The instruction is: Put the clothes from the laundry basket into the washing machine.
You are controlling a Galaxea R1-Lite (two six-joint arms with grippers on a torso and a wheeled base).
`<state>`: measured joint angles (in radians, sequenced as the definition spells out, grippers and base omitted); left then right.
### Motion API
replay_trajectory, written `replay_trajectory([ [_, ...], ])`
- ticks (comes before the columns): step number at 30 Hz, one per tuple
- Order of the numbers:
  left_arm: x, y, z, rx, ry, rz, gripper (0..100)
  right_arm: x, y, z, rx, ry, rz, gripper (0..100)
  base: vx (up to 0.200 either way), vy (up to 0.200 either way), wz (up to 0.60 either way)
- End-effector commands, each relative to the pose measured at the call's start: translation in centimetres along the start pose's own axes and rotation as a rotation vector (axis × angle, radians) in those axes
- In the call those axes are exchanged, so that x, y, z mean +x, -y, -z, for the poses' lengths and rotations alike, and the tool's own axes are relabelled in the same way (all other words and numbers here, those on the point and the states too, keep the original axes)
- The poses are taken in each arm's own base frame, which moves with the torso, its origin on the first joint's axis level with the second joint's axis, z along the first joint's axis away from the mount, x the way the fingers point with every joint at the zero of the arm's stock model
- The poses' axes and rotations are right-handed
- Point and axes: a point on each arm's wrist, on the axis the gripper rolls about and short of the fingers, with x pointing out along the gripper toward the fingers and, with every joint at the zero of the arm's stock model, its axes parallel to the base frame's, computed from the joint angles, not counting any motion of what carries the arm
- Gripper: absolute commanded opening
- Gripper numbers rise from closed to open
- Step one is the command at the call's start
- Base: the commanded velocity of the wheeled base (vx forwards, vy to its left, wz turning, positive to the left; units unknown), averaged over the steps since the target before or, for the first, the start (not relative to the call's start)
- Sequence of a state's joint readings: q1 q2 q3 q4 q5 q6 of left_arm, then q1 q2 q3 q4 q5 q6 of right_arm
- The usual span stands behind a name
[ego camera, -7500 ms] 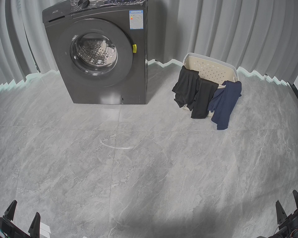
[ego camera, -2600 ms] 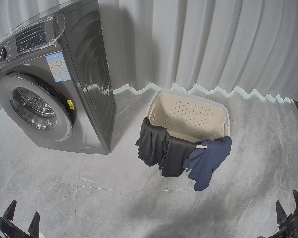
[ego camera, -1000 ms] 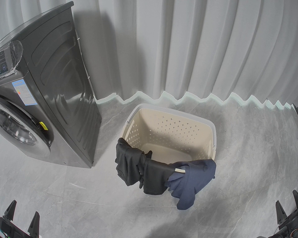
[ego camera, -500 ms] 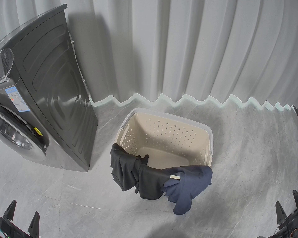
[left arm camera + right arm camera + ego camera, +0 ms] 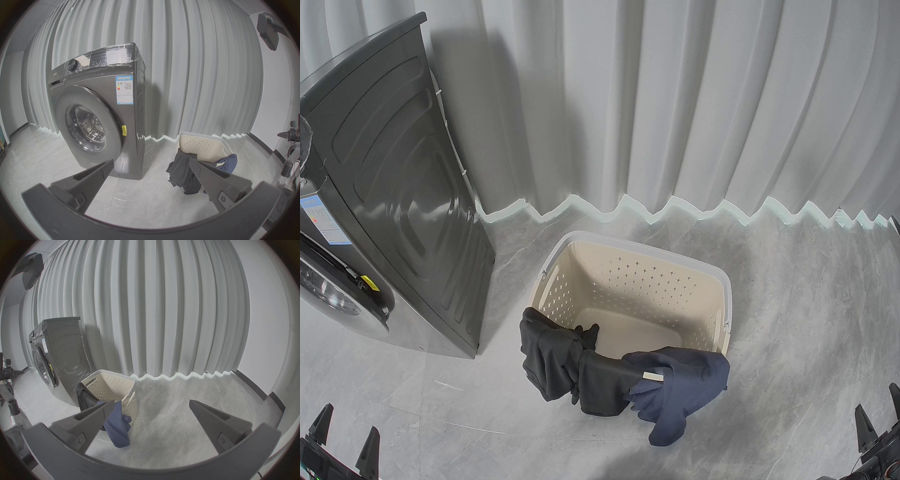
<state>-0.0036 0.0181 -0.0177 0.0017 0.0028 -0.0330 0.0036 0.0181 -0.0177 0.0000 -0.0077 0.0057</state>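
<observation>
Approach step, nothing lifted yet. The laundry basket [image 5: 637, 240] sits below centre, with a black garment [image 5: 562, 365] and a navy garment [image 5: 684, 387] draped over its 6 o'clock rim. The washing machine [image 5: 406, 206] is at 9 o'clock. The left hand [image 5: 350, 420] at 7 and the right hand [image 5: 876, 397] at 5 are both spread, empty. Next, I'd say: reach down and pinch the hanging cloth. The washer's sticker [image 5: 124, 89] and yellow tag [image 5: 124, 130] are too small to read.

We see a laundry corner: a washing machine [image 5: 394, 206], a laundry basket [image 5: 637, 275] on a grey tile floor [image 5: 819, 300], and white curtains [image 5: 675, 94] behind.
</observation>
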Motion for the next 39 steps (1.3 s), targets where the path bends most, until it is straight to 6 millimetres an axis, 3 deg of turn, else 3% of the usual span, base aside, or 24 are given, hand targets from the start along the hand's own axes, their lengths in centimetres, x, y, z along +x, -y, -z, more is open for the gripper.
replay_trajectory([
  [1, 0.02, -0.02, 0.52, 0.001, -0.002, -0.001, 100, 0.0, 0.01, 0.53, 0.0, -0.001, -0.001, 100, 0.0, 0.0, 0.0],
  [12, 0.02, -0.02, 0.52, 0.001, -0.002, -0.001, 100, 0.0, 0.01, 0.53, 0.0, -0.001, -0.001, 100, 0.164, 0.0, 0.0],
  [21, 0.02, -0.02, 0.52, 0.001, -0.002, -0.001, 100, 0.0, 0.0, 0.53, 0.0, -0.001, 0.001, 100, 0.0, 0.0, 0.0],
  [27, 0.02, -0.02, 0.52, -0.001, -0.002, -0.001, 100, 0.0, 0.01, 0.53, 0.0, -0.001, -0.001, 100, 0.2, 0.0, 0.0],
  [39, 0.02, -0.02, 0.52, -0.001, -0.002, -0.002, 100, 0.0, 0.01, 0.53, 0.0, -0.001, -0.001, 100, 0.0, -0.05, 0.0],
])
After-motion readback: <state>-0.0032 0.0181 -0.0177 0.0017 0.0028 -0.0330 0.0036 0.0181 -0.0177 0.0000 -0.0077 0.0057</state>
